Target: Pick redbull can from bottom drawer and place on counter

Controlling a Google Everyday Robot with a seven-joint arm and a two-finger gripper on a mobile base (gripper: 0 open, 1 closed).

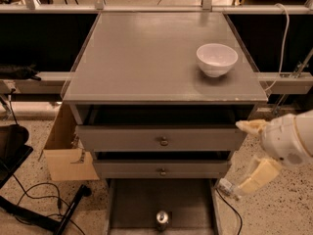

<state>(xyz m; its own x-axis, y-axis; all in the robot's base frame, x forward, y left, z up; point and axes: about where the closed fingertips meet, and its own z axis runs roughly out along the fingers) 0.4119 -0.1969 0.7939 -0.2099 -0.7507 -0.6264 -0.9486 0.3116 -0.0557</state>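
Note:
The redbull can (162,219) stands upright at the front middle of the pulled-out bottom drawer (132,204), its silver top showing. The grey counter (146,58) tops the cabinet. My gripper (253,153) hangs to the right of the cabinet, beside the two knobbed drawers, well above and to the right of the can. Its two cream fingers (250,126) are spread apart and hold nothing.
A white bowl (216,58) sits on the counter's right side. Two knobbed drawers (161,141) stand slightly open above the bottom one. A cardboard box (66,153) is left of the cabinet. Cables (34,207) and a dark stand lie on the floor.

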